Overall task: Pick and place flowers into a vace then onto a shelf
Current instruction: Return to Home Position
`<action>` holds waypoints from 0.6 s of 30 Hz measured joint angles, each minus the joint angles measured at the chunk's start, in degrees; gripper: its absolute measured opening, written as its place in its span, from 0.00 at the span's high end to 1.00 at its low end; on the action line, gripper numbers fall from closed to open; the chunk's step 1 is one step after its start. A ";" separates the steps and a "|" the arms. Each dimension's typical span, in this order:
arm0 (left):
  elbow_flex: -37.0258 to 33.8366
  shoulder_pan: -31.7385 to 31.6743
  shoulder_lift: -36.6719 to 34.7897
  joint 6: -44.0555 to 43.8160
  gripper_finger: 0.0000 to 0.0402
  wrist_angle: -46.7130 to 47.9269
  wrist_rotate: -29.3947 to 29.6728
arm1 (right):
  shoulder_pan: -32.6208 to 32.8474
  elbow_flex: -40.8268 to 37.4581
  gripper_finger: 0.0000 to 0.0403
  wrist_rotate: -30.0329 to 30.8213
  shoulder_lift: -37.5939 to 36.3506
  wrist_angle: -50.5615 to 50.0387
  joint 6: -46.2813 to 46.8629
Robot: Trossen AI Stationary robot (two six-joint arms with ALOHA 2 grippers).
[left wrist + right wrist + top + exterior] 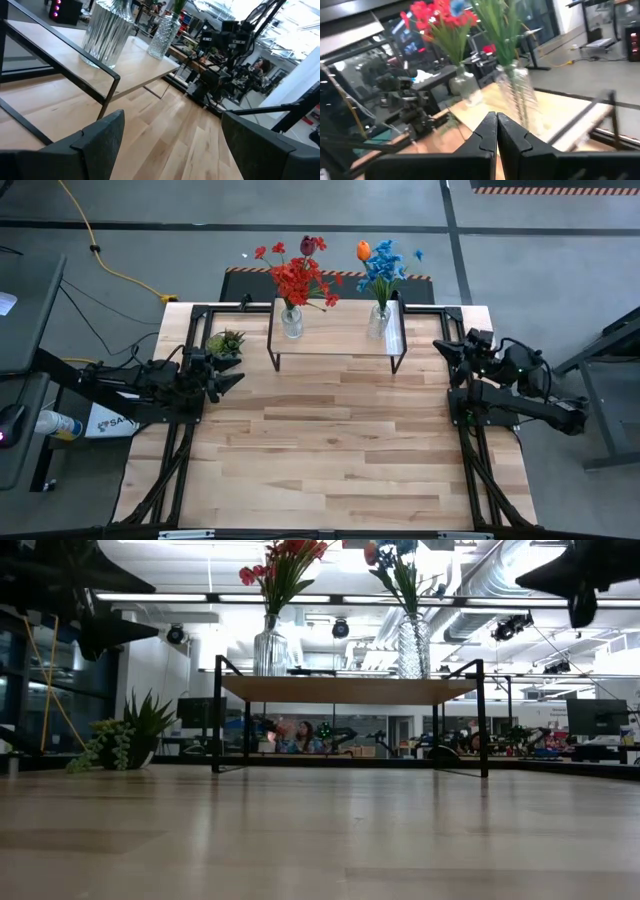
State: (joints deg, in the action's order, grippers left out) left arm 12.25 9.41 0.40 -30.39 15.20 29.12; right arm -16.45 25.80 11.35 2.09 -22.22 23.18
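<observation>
At the left edge of the bench (330,450) we see the left arm (120,385) coming in over the boards. The left jaws sit over the far-left part of the bench, and its fingers (100,137) are spread wide with nothing between them. Just beyond the left jaws, near the far-left corner, sits a small green leafy tuft (226,342).

Along the middle of the far edge stands the shelf (335,340) on its thin black legs. At the shelf's left end we find a ribbed clear vase (291,323) standing upright. It holds the red bunch (300,278) and the dark maroon tulip (308,246). At the shelf's right end a second clear vase (379,321), also upright, carries the blue bunch (388,268) and the orange tulip (363,250). The two vases stand well apart.

At the bench's right edge the right arm (520,395) reaches in. The right jaws are near the shelf's right end but not touching it. Its fingers (482,140) are pressed together and grip nothing
</observation>
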 joint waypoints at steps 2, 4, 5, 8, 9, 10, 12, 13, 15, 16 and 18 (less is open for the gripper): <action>0.00 0.00 0.00 0.06 0.09 -0.02 0.34 | 0.00 -0.37 1.00 1.71 -1.62 -2.38 -0.12; 0.00 0.00 0.00 0.11 0.09 -0.04 0.41 | 0.00 -0.30 1.00 3.80 -1.71 -5.12 -0.07; 0.00 0.00 0.00 0.11 0.09 -0.11 0.42 | 0.00 -0.40 1.00 4.18 -1.52 -6.38 -0.18; 0.02 0.00 0.00 0.13 0.09 -0.61 0.50 | 0.01 -0.52 1.00 4.55 -1.18 -6.36 -2.10; 0.02 0.00 -0.02 0.13 0.09 -0.57 0.89 | 0.00 -0.47 1.00 4.85 -1.20 -6.27 -2.63; 0.02 0.00 0.00 0.15 0.09 -0.55 1.20 | 0.00 -0.46 1.00 5.14 -1.19 -6.19 -2.94; 0.02 0.00 0.00 0.38 0.09 -0.54 1.33 | 0.00 -0.48 1.00 5.93 -1.15 -6.28 -3.83; 0.02 0.00 0.00 0.41 0.09 -0.56 1.42 | 0.00 -0.48 1.00 6.38 -1.10 -6.29 -3.99; 0.02 0.00 0.00 0.82 0.09 -0.53 1.75 | 0.00 -0.48 1.00 6.76 -1.12 -6.22 -4.30; 0.02 0.00 0.00 1.26 0.09 -0.64 1.84 | 0.00 -0.54 1.00 6.78 -1.12 -6.01 -4.37; 0.02 0.00 0.00 1.90 0.09 -0.68 2.24 | 0.00 -2.67 1.00 6.26 -1.14 -1.62 -5.17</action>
State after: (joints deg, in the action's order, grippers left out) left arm 12.27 9.41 0.40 -28.49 14.52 31.36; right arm -16.45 23.13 17.61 0.95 -23.84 18.01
